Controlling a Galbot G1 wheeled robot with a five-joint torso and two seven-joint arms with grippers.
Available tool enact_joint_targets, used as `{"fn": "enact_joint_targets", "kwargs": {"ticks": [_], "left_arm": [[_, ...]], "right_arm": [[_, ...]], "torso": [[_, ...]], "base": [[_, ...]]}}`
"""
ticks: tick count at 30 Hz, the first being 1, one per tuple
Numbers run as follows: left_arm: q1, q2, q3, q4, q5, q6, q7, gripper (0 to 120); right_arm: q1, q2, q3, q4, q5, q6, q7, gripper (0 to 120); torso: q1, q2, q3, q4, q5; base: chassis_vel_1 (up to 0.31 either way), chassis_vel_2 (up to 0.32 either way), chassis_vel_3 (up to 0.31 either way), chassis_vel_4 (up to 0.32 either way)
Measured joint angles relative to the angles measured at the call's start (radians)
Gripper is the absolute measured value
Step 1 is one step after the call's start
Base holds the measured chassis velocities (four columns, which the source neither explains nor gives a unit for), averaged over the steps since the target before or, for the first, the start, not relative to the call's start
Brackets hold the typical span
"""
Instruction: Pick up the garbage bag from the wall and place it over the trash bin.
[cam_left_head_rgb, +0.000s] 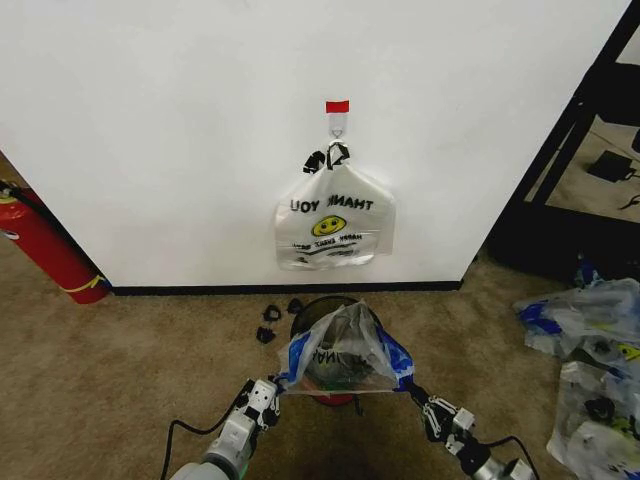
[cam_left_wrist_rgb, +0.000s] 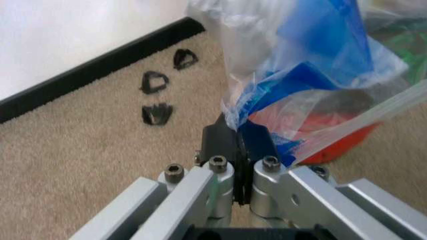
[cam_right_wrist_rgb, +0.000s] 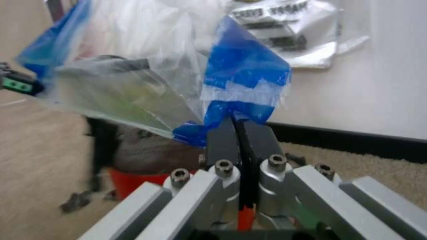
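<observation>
Head view: left hand (cam_left_head_rgb: 272, 390) and right hand (cam_left_head_rgb: 420, 396), each clamped on the garbage bag (cam_left_head_rgb: 340, 352), stretch it open just above the trash bin (cam_left_head_rgb: 322, 310), so the placing step is under way and lowering the bag's mouth around the bin's rim looks to be what remains.

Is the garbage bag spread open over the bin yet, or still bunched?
Spread: the garbage bag is stretched between left end effector and right end effector, over the trash bin.

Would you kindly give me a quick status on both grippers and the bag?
Left gripper and right gripper each shut on a blue edge of the garbage bag. Bag stretched open over the trash bin. Nothing in the way.
</observation>
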Motion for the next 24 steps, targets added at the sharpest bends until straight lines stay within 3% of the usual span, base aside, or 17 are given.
{"fn": "enact_joint_targets", "kwargs": {"ticks": [14,20,24], "left_arm": [[-0.022,0.012,-0.013,0.043,-0.042,0.044,0.004,0],[-0.004,0.014,-0.012,0.009,-0.046,-0.013,0.021,0],[0.029,0.028,-0.025,-0.04,-0.025,-0.029,0.054,16]], "right_arm": [[0.134,0.062,-0.024,-0.134,-0.003,-0.019,0.041,0],[0.095,0.055,-0.021,-0.046,0.006,-0.059,0.042,0],[0.071,0.016,0.004,0.001,0.006,-0.073,0.025,16]], "torso": [[0.0,0.0,0.0,0.0,0.0],[0.0,0.0,0.0,-0.0001,0.0002],[0.0,0.0,0.0,0.0,0.0001]], "base": [[0.0,0.0,0.0,0.0],[0.0,0.0,0.0,0.0],[0.0,0.0,0.0,0.0]]}}
